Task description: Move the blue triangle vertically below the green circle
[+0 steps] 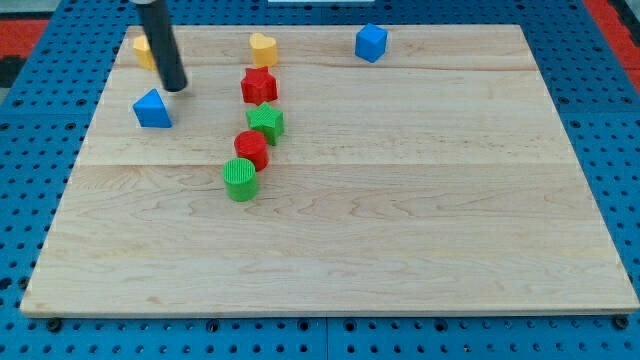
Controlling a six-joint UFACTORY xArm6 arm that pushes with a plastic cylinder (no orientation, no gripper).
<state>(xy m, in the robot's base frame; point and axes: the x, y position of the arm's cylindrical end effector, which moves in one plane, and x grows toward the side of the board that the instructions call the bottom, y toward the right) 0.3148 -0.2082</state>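
Noting my moving tip (177, 87) just above the blue triangle (152, 109), left of the green circle (240, 179); no jaws fitted.

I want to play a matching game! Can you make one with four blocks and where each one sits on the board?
Blocks:
1. blue triangle
2. blue cube
3. green circle
4. yellow heart

Places:
A. lowest of the blocks, touching the red cylinder
B. farthest toward the view's right, near the top edge
C. at the view's left, just below my tip
D. near the top edge, right above the red star

Pairs: 1-C, 2-B, 3-A, 4-D
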